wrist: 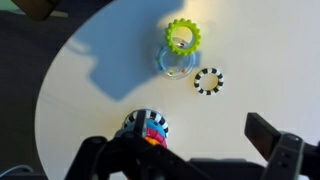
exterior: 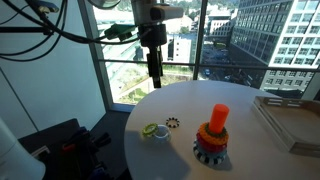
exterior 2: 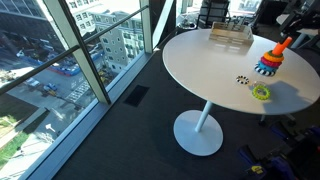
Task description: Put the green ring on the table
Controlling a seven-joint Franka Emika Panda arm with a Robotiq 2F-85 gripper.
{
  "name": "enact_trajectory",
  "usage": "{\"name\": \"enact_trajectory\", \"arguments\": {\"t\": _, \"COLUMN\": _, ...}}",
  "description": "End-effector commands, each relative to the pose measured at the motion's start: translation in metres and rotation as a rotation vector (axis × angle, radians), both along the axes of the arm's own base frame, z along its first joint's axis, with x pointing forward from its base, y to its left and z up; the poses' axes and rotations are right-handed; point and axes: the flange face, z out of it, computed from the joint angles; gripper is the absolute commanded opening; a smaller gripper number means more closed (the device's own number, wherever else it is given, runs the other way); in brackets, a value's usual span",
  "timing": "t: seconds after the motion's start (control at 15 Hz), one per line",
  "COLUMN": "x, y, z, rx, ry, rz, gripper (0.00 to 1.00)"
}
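Hanging high over the round white tabletop (exterior: 180, 100), the claw (exterior: 155, 80) gapes wide and empty; the toothed green plastic ring (exterior: 151, 130) lies flat below, overlapping a clear ring (wrist: 175, 64).

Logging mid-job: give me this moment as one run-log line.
pincer: open, empty, above white table | green ring: on table, off stacking toy | black-and-white ring: beside it, apart

The end effector (wrist: 185, 152) hides part of the stacking toy (wrist: 148, 125) in the wrist view
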Motion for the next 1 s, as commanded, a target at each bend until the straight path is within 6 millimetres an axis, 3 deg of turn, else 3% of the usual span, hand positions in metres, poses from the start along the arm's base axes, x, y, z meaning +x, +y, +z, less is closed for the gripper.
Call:
{"name": "enact_trajectory", "arguments": {"t": 0.0, "x": 0.018, "y": -0.023, "z": -0.007, "rx": -0.018, "ry": -0.016, "rz": -0.107, "gripper": 1.0}}
{"name": "enact_trajectory", "arguments": {"t": 0.6, "x": 0.046, "y": -0.091, "z": -0.034, "rx": -0.059, "ry": -0.03, "rz": -0.263, "gripper": 1.0}}
{"name": "enact_trajectory", "arguments": {"t": 0.93, "x": 0.062, "y": -0.115, "z": -0.054, "rx": -0.077, "ry": -0.047, "rz": -0.293, "gripper": 1.0}}
